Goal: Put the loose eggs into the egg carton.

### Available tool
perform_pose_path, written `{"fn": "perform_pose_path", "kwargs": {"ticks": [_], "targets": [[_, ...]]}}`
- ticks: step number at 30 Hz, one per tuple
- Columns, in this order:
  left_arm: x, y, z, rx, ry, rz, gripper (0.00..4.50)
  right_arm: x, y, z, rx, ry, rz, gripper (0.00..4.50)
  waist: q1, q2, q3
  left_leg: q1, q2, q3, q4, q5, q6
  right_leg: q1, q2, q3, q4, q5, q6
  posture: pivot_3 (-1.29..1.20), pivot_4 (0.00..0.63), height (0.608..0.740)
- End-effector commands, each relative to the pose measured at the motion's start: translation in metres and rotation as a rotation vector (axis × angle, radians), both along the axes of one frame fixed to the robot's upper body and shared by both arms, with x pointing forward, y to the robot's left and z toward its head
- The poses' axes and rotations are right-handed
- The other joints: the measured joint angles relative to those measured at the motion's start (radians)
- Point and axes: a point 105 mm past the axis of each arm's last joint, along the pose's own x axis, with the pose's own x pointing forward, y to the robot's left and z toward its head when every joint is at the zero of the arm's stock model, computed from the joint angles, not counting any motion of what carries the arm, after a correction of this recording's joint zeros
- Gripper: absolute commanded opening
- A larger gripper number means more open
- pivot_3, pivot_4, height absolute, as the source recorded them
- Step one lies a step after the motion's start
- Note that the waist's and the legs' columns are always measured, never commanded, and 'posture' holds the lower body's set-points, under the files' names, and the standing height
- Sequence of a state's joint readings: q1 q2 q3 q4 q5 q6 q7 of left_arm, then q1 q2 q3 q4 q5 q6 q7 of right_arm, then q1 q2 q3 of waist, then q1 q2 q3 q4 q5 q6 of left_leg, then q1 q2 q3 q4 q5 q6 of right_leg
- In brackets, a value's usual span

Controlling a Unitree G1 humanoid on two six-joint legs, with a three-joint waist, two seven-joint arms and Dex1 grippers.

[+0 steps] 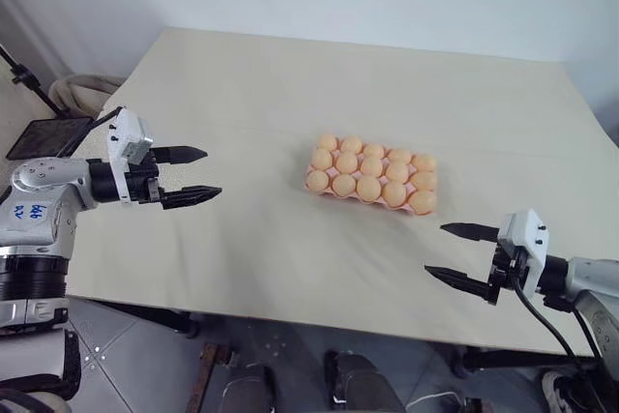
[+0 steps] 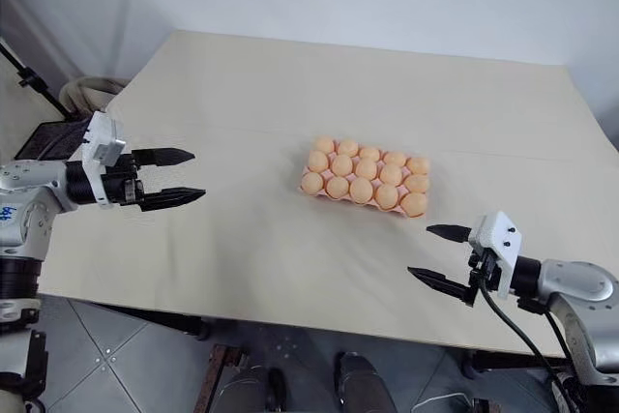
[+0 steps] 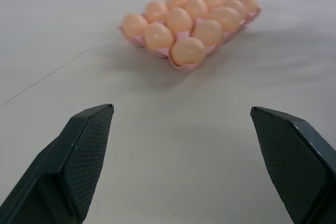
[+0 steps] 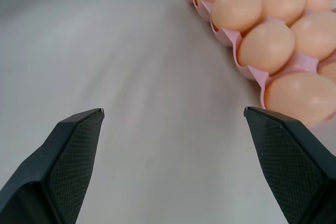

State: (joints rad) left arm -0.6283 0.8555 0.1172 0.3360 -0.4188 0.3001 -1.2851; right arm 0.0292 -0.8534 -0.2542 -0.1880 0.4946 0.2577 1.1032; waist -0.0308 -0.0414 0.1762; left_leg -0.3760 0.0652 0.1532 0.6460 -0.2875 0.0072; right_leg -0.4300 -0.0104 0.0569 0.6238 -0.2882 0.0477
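Observation:
The pink egg carton (image 1: 330,194) lies flat right of the table's middle, and every cup I see holds a pale orange-tan egg (image 1: 368,188). Loose eggs are out of view. My left gripper (image 1: 213,172) hovers open and empty over the table's left side, pointing toward the carton from well clear of it. My right gripper (image 1: 434,249) hangs open and empty near the front right edge, a short way in front of the carton's near right corner. The left wrist view has the carton (image 3: 181,68) ahead of its open fingers. In the right wrist view the carton (image 4: 252,72) lies close, beside one finger.
The beige table (image 1: 242,84) stretches bare around the carton. Off its left edge are a black tripod leg (image 1: 24,79), a pale bundle (image 1: 82,92) and a dark flat panel (image 1: 46,135). The table's front edge (image 1: 290,321) runs just under my right gripper.

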Motion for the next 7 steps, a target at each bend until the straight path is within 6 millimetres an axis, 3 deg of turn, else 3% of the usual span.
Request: {"fn": "perform_pose_path", "kwargs": {"ticks": [1,7], "targets": [[-0.002,0.003,0.011,0.029,-0.057,-0.044,4.46,0.003,-0.018,0.02,-0.043,-0.078,-0.032,4.5,-0.001,0.0,0.0,0.0,0.0,0.0,0.0,0.0,0.0,0.0,0.001,0.0,0.0,0.001,0.001,0.0,0.15,0.74],[-0.001,0.0,0.015,-0.011,-0.122,-0.081,4.46,0.005,-0.05,0.036,-0.09,-0.1,-0.102,4.5,0.001,0.0,0.0,0.0,0.001,0.0,0.001,0.0,0.0,0.0,0.001,0.0,0.001,0.001,0.001,0.0,0.15,0.74]]}}
